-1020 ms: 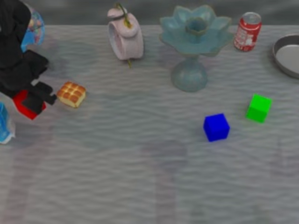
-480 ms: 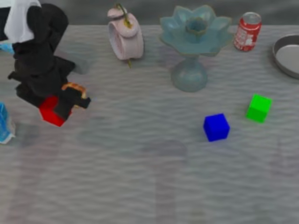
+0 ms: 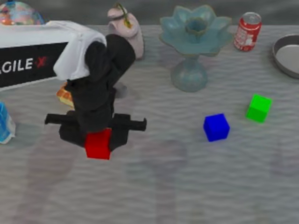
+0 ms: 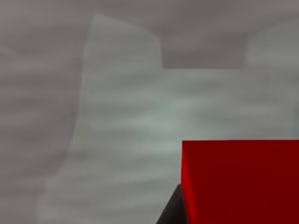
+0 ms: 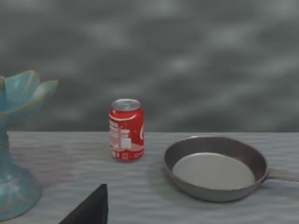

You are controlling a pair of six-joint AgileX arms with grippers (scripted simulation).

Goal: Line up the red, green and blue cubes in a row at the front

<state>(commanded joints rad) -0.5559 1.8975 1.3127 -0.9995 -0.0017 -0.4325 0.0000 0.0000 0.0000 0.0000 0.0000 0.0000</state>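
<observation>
A: Status of left tool [image 3: 98, 140]?

B: Clamped on the small bright red solid cube [image 3: 98, 144]. Cube hangs under the black fingers [image 3: 126, 125], above the grey rippled table [image 3: 187, 186], left of centre, fwd of the tan gridded bread-like block [image 3: 64, 95], which is mostly hidden by the arm.

A: Other two task cubes?

B: Deep blue cube [image 3: 216, 127] sits right of centre. Bright green cube [image 3: 259, 108] is just beside it, further right and slightly back. Apart, not touching. Neither is in a row yet.

A: Right tool?

B: Not in the top view. Right wrist view shows only a dark wedge at its lower edge; cannot tell finger state. Arm looks parked.

A: Handling notes, red cube?

B: Judgement only: rigid, light, flat-faced, prob. smooth. Grip on two opposite faces near mid-height, as now. A corner grip would let it twist. Not fragile, so a low release is fine.

A: What does each view add?

B: Top view: full layout, incl. pale pink alarm clock [image 3: 126, 28], teal lotus-shaped stand [image 3: 194, 42], red soda can [image 3: 247, 31], grey frying pan [image 3: 287, 56] at back right. Left wrist view: red cube [image 4: 240, 182] close up, bare table beneath, so drop zone reads as unobstructed. Right wrist view: can [image 5: 126, 129] upright, pan [image 5: 216, 167] empty w/ handle, seen side-on, which the top view does not give.
</observation>
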